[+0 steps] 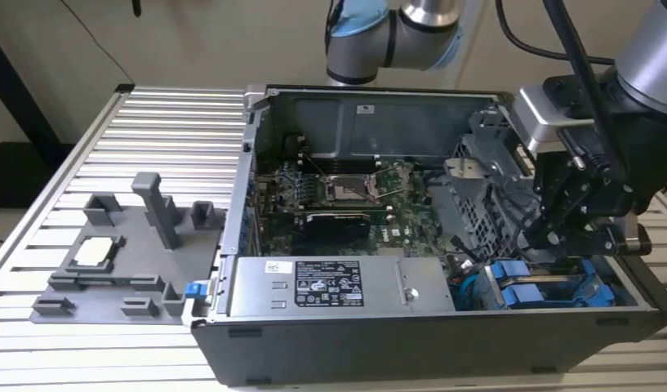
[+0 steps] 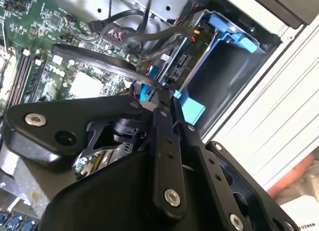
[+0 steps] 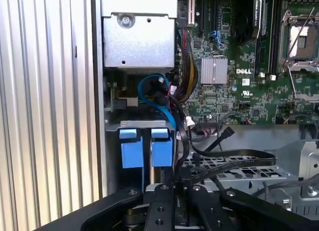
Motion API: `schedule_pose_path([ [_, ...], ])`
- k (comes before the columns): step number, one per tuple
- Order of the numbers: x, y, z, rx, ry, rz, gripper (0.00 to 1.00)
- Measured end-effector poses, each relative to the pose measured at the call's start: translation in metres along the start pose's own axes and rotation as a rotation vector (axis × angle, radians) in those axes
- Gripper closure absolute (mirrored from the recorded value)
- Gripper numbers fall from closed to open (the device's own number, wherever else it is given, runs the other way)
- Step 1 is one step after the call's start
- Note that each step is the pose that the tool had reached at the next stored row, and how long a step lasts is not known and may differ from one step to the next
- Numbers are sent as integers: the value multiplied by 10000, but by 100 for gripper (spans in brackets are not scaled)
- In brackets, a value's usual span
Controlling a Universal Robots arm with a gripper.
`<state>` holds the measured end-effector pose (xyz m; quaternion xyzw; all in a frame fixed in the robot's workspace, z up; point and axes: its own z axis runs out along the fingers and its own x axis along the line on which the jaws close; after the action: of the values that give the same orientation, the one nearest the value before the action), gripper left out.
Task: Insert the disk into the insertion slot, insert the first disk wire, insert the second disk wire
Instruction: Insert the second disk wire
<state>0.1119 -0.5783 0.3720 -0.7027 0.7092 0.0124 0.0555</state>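
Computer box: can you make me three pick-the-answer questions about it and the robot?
1. Where is the gripper?
A. Over the grey tray
B. Inside the computer case
C. Off the table

2. What colour are the plastic tabs near the gripper?
A. Red
B. Yellow
C. Blue

3. How is the computer case?
A. Open
B. Closed
C. Wrapped

Answers:
1 B: the gripper reaches into the computer case, at the exterior view's right.
2 C: the plastic tabs are bright blue.
3 A: the motherboard is bare to see.
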Motion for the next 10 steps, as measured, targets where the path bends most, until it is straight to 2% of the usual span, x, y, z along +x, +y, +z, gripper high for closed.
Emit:
schedule_pose_path([
  [5, 92, -67, -2, -74, -171, 18, 84],
  [8, 156, -83, -5, -96, -264, 26, 84],
  [9, 172, -82, -5, -98, -379, 34, 84],
  [10, 182, -83, -4, -99, -543, 43, 84],
])
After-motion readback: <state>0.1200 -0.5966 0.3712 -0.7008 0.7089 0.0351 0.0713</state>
